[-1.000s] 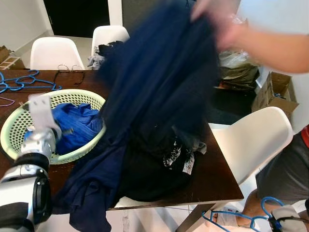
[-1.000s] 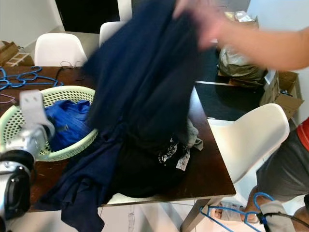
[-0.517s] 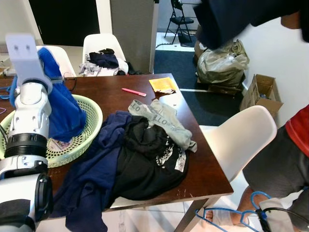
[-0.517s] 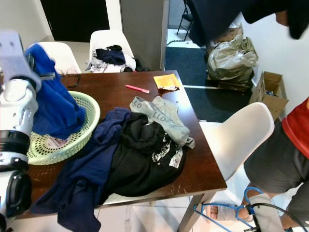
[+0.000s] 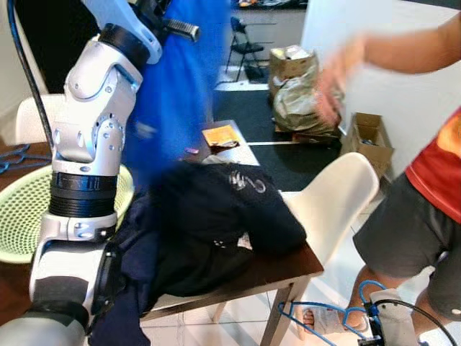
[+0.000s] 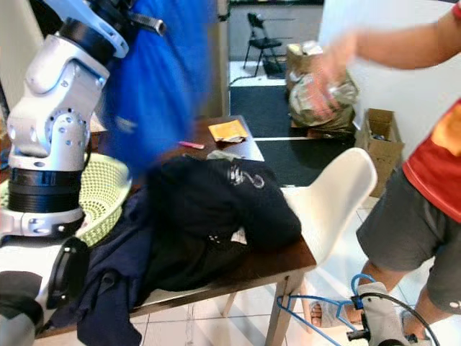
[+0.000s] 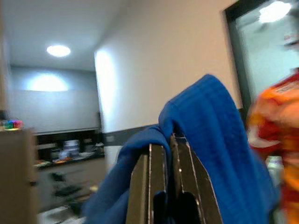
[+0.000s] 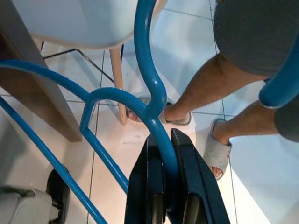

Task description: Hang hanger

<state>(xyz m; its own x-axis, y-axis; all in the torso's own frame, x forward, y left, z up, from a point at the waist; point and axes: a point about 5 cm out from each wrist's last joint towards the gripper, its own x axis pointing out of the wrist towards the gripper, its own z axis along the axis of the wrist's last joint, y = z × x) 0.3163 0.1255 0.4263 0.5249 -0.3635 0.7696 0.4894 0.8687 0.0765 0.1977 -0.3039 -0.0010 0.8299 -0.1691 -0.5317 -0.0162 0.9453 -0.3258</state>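
One blue hanger (image 8: 150, 100) is clamped between the closed fingers of the right gripper (image 8: 167, 205), held low beside the table (image 5: 288, 264) near a person's sandalled feet (image 8: 176, 119). The left gripper (image 7: 169, 186), raised overhead on its upright arm, pinches one blue garment (image 7: 205, 121). One green basket (image 5: 18, 216), one dark clothes pile (image 5: 209, 216) and two white chairs (image 5: 331, 194) complete the scene.

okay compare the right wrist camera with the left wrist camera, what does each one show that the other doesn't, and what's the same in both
Right wrist view: the right claw is shut on a blue hanger held low over the tiled floor, with a white chair's legs, a table leg, and a person's sandalled feet.

Left wrist view: the left claw is raised high, shut on a blue garment draped over its fingers, with wall and ceiling lights behind.

Both: two black fingers pinching something blue, and part of the person nearby.
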